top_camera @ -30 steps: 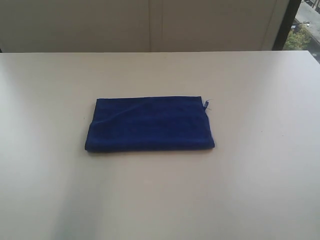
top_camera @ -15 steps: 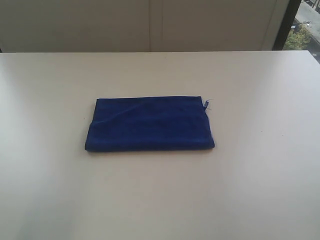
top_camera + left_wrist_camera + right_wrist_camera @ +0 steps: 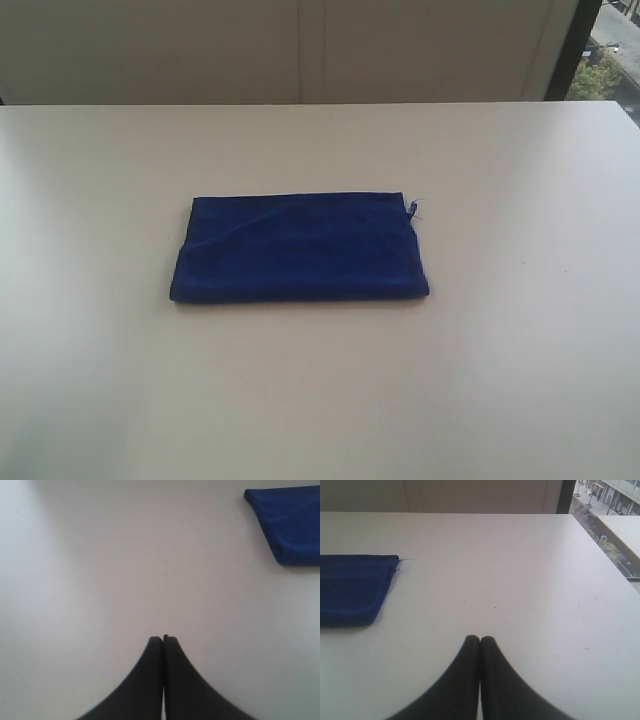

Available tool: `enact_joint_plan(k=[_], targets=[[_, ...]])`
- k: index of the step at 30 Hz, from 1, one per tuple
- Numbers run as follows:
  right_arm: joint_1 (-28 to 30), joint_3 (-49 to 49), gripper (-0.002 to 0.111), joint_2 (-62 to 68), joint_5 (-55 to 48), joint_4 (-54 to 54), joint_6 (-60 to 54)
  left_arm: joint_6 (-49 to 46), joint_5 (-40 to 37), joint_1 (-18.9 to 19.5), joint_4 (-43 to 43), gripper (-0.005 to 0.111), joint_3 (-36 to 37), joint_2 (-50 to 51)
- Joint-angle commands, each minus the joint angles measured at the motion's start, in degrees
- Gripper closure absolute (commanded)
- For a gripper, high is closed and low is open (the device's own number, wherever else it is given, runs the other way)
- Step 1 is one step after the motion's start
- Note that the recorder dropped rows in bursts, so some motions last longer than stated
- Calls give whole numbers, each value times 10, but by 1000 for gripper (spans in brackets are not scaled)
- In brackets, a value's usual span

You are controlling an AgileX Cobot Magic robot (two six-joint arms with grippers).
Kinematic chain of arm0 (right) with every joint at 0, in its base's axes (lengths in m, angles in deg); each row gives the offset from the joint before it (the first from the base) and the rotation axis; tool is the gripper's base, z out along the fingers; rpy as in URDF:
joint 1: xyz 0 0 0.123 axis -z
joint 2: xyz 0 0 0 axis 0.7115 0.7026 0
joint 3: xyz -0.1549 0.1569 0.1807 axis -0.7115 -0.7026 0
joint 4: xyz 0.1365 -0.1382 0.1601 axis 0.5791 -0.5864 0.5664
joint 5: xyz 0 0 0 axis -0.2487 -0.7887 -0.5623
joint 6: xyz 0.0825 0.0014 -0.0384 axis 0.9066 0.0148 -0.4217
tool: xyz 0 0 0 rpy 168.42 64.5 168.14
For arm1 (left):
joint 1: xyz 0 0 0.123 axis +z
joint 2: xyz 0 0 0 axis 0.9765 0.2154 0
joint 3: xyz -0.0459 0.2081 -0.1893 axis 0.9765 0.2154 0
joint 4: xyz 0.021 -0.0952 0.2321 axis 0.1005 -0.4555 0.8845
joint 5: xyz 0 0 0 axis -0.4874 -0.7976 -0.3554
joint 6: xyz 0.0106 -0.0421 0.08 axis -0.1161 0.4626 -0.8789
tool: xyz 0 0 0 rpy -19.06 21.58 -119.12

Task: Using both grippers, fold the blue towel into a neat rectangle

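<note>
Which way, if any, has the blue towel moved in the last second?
No. The blue towel keeps the same spot and outline against the far edge of the table in the exterior view.

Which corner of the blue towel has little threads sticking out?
The blue towel has them at its upper right corner in the exterior view; the other three show none.

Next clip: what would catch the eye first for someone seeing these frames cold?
The blue towel stands out at once, lying folded in a flat rectangle near the middle of the pale table. Neither arm shows in the exterior view. In the wrist views the left gripper and the right gripper each have their jaws closed and empty over bare tabletop, apart from the towel.
</note>
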Motion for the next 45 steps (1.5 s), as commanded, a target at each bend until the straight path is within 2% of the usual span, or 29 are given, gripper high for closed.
enact_joint_plan(k=[1, 20, 27, 34, 45], targets=[[-1, -4, 108, -3, 8, 0, -5, 2, -2, 1, -2, 107, 4, -2], [-1, -4, 108, -3, 8, 0, -5, 0, -2, -7, -3, 107, 4, -2], [-1, -4, 108, -3, 8, 0, -5, 2, 2, -7, 42, 107, 4, -2], [-1, -4, 108, -3, 8, 0, -5, 70, 2, -7, 42, 107, 4, -2], [-1, -4, 108, -3, 8, 0, -5, 61, 2, -7, 42, 107, 4, -2]])
